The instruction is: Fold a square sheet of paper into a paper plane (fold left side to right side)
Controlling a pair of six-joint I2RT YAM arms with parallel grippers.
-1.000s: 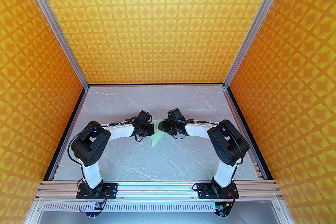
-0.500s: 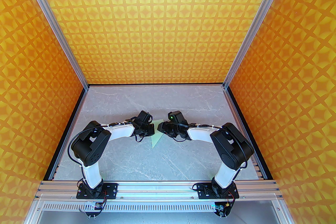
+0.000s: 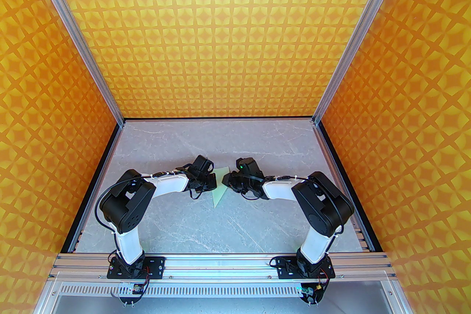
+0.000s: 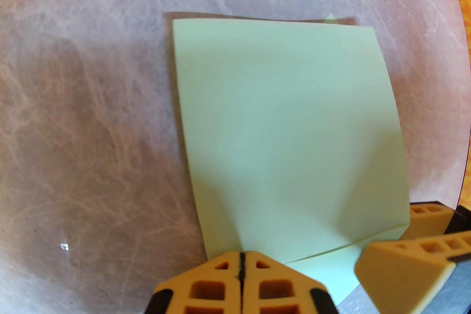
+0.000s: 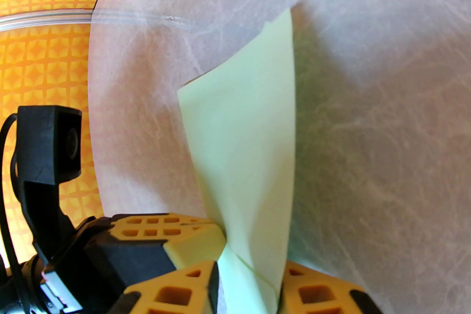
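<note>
the thin pale mint-green sheet of paper (image 4: 287,136), folded over, sits mid grey marbled surface (image 3: 220,228) between both arms. the left pincer (image 4: 241,261) is clamped tight on the sheet's near edge. the right pincer (image 5: 250,279) is open at the sheet's edge, fingers (image 5: 173,290) narrowly apart around it.

You see a grey marbled tabletop (image 3: 191,220) with pale veins running across it. Orange walls (image 3: 220,29) with a repeating yellow star pattern close it in at the back and on both sides. Aluminium posts (image 3: 73,32) stand at the two back corners, and an aluminium rail (image 3: 220,263) runs along the near edge, with a slotted strip (image 3: 220,291) just below it.
</note>
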